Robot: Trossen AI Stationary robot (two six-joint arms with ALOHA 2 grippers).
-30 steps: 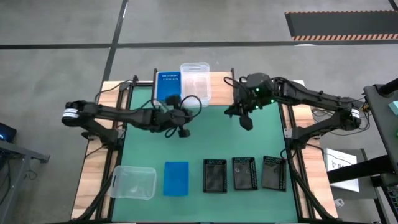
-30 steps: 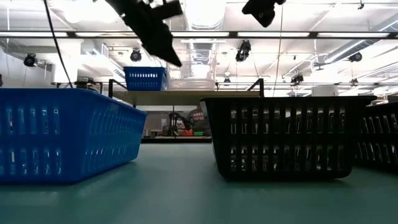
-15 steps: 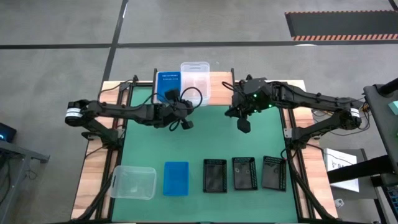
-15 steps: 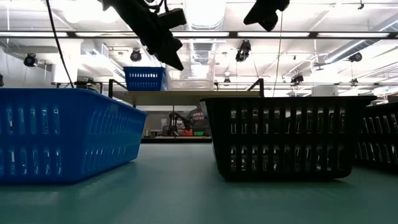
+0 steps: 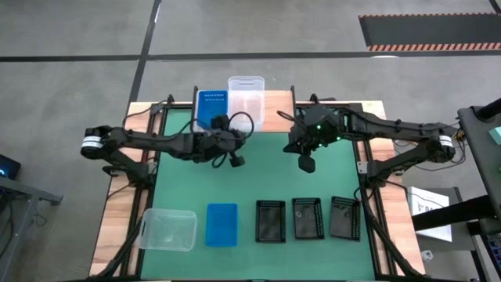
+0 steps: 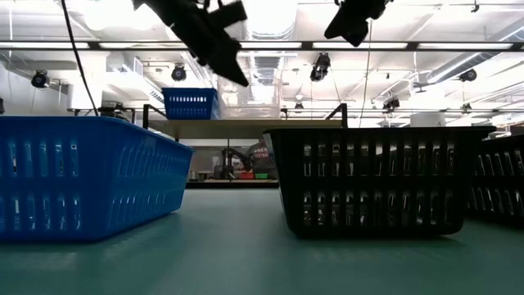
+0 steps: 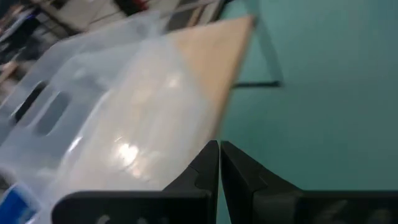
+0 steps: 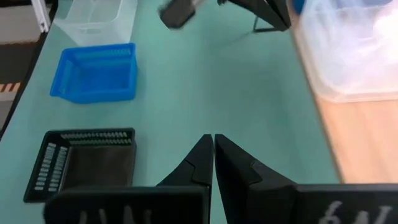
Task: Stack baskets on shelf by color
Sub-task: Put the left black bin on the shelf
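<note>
while both of my arms hang above the green table [image 5: 258,176], my left gripper [image 5: 236,160] sits with its fingers pressed together on nothing, just in front of the shelf [image 5: 274,100], and my right gripper [image 5: 306,164] hangs a little farther out over the mat, fingers likewise together and empty. on the shelf's wooden top stand a blue basket [image 5: 211,107] and a clear basket [image 5: 246,100], side by side and touching; i cannot tell whether either is more than one nested. along the near edge of the table lie, in a row, another clear basket [image 5: 168,229], a blue one [image 5: 221,224], and three black mesh baskets [image 5: 307,218], all apart from my fingers.
</note>
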